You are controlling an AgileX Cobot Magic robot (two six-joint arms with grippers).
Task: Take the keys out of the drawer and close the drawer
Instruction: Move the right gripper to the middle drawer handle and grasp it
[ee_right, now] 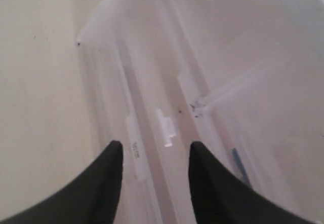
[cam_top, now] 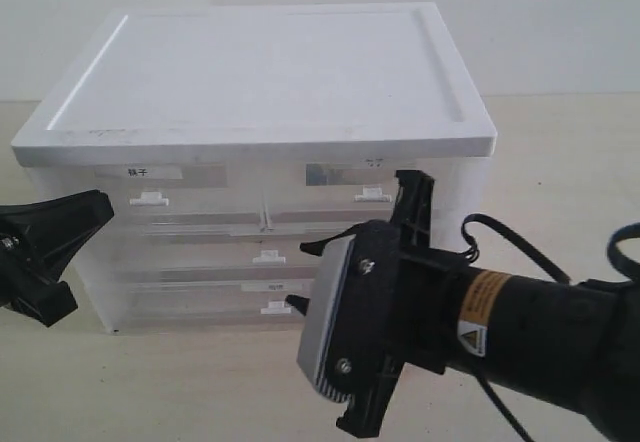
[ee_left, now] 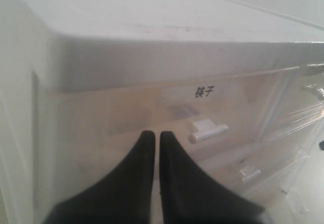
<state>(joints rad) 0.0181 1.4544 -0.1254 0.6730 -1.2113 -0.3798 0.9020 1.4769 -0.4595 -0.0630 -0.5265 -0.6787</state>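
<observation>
Drawer (cam_top: 190,307) lowest in cabinet (cam_top: 260,72); left pincer (ee_left: 154,135) and right pincer (ee_right: 155,145) before it

The drawer (cam_top: 190,307) sits shut and flush, with only its tab handle (cam_top: 275,308) sticking out. The right gripper (cam_top: 300,274), jaws apart, fills the room just before it. The left gripper (ee_left: 153,133) crowds the cabinet's (cam_top: 260,72) left front corner. Bare table (cam_top: 180,382) lies open in front.
</observation>
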